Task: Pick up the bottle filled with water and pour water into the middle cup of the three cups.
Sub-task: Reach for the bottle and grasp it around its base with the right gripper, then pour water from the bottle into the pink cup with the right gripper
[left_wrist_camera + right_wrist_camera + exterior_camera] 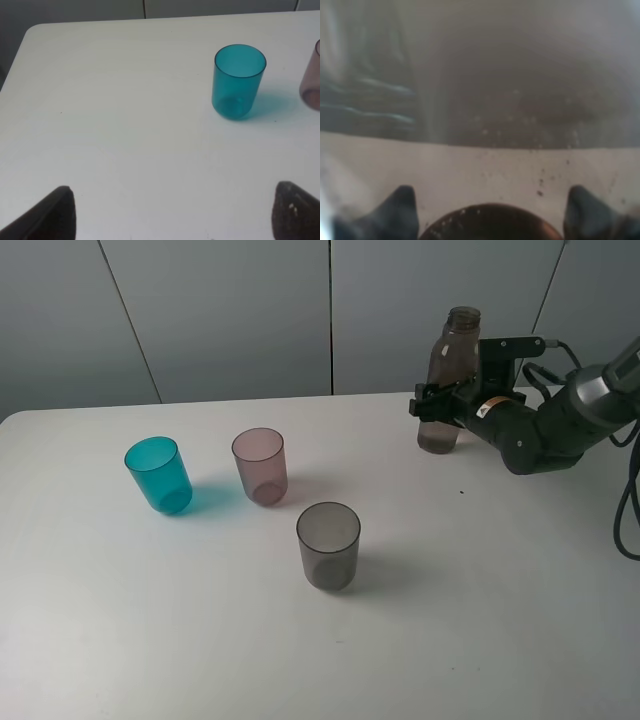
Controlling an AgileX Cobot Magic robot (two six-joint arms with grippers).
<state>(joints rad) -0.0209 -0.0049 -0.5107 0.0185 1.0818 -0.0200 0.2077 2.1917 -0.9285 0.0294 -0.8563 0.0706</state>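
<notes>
- Exterior high view: a white table (100, 640) holds three tumblers. The middle cup (260, 465), dusky pink, is the reference point for every place below.
- A teal cup (158, 475) stands near the middle cup on the left arm's side. A smoky grey cup (328, 545) stands near it toward the front edge and the right arm's side.
- The bottle (455, 355) stands upright on the table. It is well apart from the middle cup, toward the right arm's side and farther back. Its narrow neck looks uncapped.
- The right gripper (437, 403) is at the bottle's lower body with a finger on each side. The jaws are drawn in on the bottle, which rests on the table.
- Right wrist view: the bottle's smoky wall fills the blurred picture and sits between the two dark fingertips (400, 212). Exact contact is too blurred to confirm here.
- Left wrist view: the left gripper (177, 215) has its fingers spread wide with nothing between them. It is over bare table, with the teal cup between it and the middle cup.
- Handling, as a judgement: the bottle looks like smooth, stiff, thin plastic, so it is probably slippery and may flex if squeezed hard.
- Water would put the weight low, though the level is hard to read. Being tall and slim, the bottle tips easily.
- A hold around the body, near or just below mid-height, suits it better than the neck.
</notes>
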